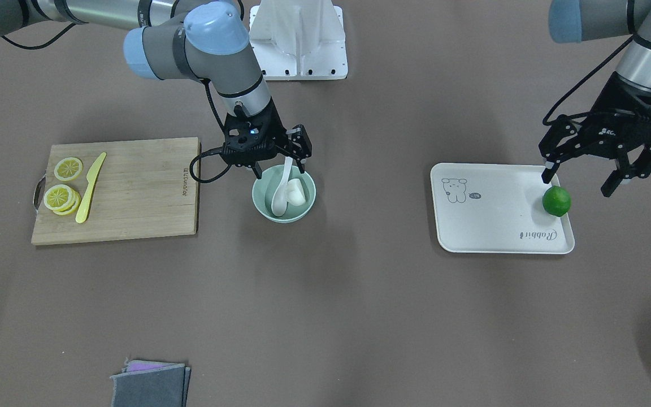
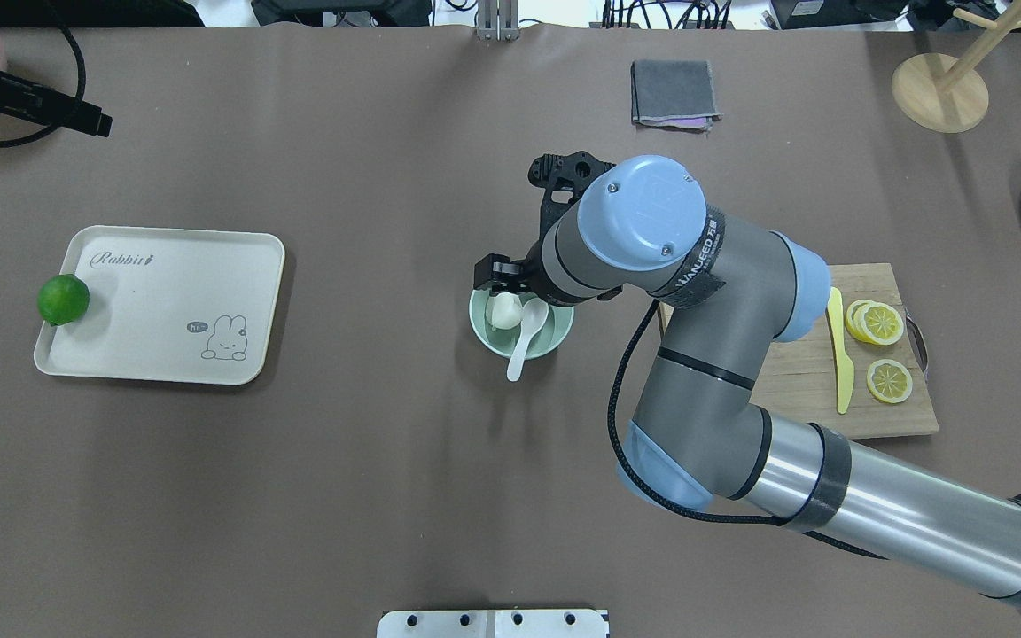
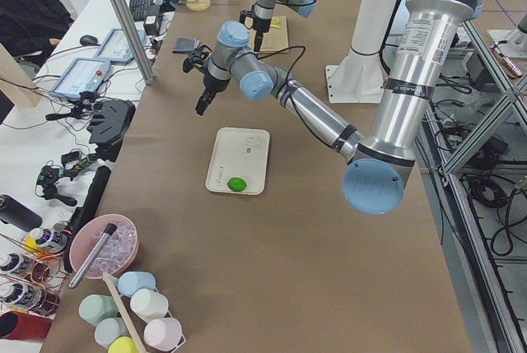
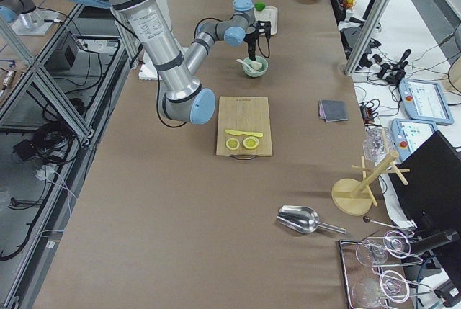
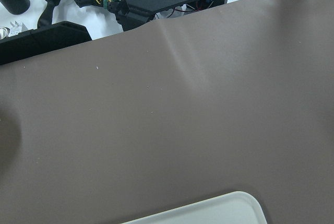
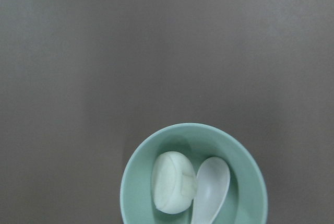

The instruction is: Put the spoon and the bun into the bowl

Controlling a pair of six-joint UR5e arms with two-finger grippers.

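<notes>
Both things look to be home. The bun (image 1: 296, 192) sits in the mint-green bowl (image 1: 297, 216) in the middle of the tabletop. The white soup spoon (image 1: 281, 195) lies just beside it, scoop down in the bowl. In the overhead view the bun is on the 9 o'clock side. The spoon's long axis runs from about 12 to 6, with the handle slanting out over the rim towards the robot.

The right gripper (image 1: 280, 169) hangs over the bowl's far rim with its fingers (image 1: 302, 161) parted, away from that handle. They are not pinching it; they are quite clear.

The left gripper (image 1: 578, 183) is well apart, spread wide and holding nothing, high above the bare table beyond the tray's long edge.
</notes>
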